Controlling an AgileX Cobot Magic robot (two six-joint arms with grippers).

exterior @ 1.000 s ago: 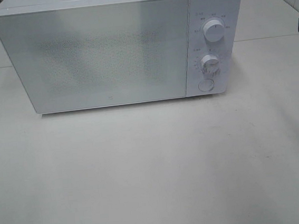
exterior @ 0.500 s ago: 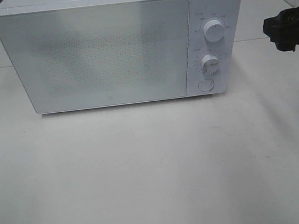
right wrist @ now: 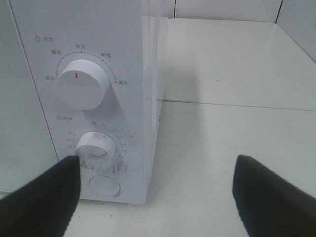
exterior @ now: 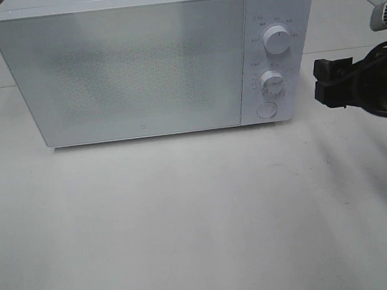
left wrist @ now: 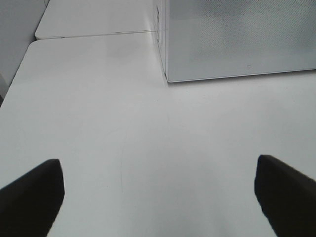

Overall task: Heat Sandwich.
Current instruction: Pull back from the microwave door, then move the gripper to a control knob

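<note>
Right gripper (exterior: pixel 320 83), black, beside boxy white microwave (exterior: pixel 124 69)

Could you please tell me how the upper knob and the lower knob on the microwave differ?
The upper knob looks larger than the lower knob. The upper knob shows a dark pointer line; the lower knob shows none I can see. Few labels arc around the upper knob; fine ticks ring the lower knob. Both are white, round, and mounted on the microwave.

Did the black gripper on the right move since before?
Yes. The right gripper has come in from the picture's right edge, leftward and a bit lower, toward the microwave.
</note>
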